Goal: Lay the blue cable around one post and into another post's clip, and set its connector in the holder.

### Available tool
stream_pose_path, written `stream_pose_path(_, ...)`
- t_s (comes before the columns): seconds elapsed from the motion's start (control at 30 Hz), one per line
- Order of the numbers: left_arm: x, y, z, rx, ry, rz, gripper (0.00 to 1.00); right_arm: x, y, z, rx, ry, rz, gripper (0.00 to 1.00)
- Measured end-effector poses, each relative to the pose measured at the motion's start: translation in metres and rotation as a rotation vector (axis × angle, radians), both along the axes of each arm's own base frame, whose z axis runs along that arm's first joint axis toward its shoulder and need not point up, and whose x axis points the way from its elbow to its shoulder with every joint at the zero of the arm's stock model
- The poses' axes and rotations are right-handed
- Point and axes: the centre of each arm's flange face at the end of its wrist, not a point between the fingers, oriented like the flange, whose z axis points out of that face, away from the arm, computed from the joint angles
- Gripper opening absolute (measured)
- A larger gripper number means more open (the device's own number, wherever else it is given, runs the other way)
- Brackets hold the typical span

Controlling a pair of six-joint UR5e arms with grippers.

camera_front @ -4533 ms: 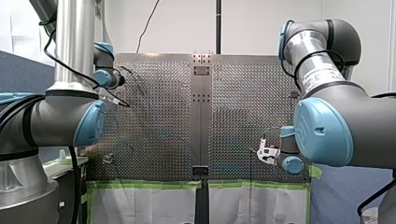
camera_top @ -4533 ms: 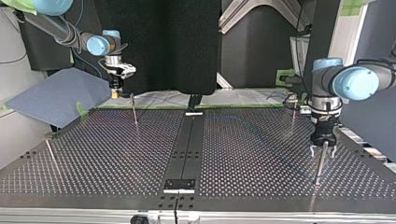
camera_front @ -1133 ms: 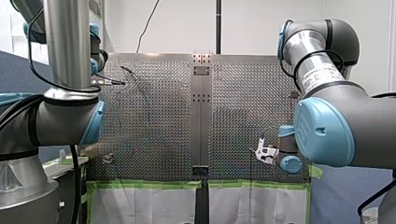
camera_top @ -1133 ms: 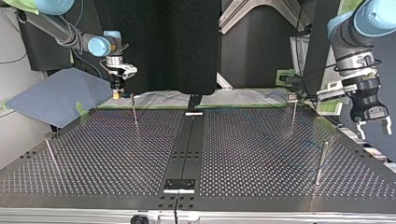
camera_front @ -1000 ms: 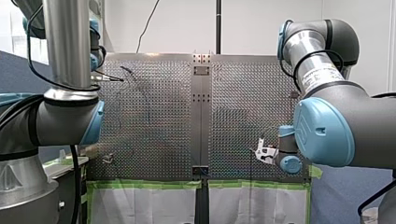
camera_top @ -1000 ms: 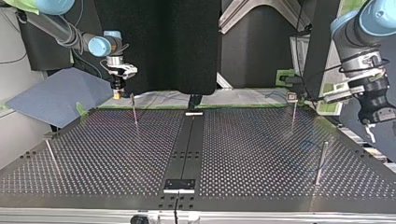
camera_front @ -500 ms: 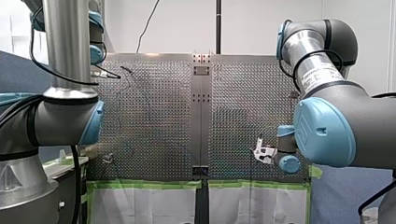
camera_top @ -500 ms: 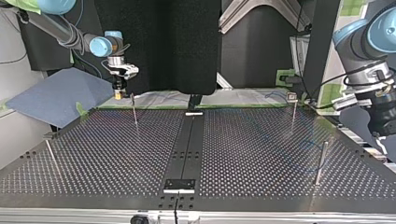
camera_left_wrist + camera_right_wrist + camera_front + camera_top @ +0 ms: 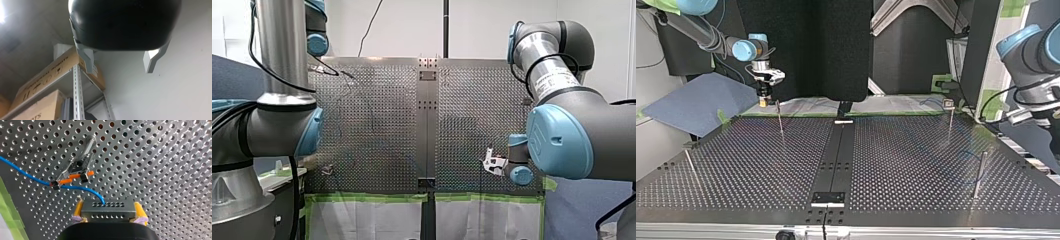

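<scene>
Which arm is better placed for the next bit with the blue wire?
Right. Its jaws clamp the connector of the blue wire, beside the clip. The left arm's jaws stand open, pointing up at boxes, away from the table.

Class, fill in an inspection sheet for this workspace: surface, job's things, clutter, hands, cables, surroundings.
Surface: perforated table, green tape along one edge.
Job's things: blue cable runs past the clip on a post to the connector; more posts stand elsewhere; holder not made out.
Clutter: nothing seen.
Hands: right hand shut on the connector, yellow pads; left hand open, empty, aimed away from the table.
Cables: black cord before the far wall.
Surroundings: cardboard boxes on a metal shelf; blue-grey sheet beside the table.
</scene>
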Motion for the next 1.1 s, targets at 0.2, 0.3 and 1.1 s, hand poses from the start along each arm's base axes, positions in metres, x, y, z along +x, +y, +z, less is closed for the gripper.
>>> stream_pose_path(0.2, -0.003, -0.003, 0.019, 0.024, 0.020, 0.049, 1.00, 0.000, 0.000, 0.000, 0.004, 0.002, -0.002, 0.25)
stream_pose_path(0.3, -0.004, -0.006, 0.028, 0.037, 0.029, 0.057, 1.00, 0.000, 0.001, -0.001, 0.007, 0.003, -0.004, 0.25)
stream_pose_path(1.1, -0.014, -0.049, 0.009, 0.157, 0.310, 0.059, 1.00, 0.003, 0.003, -0.002, 0.017, 0.010, 0.000, 0.25)
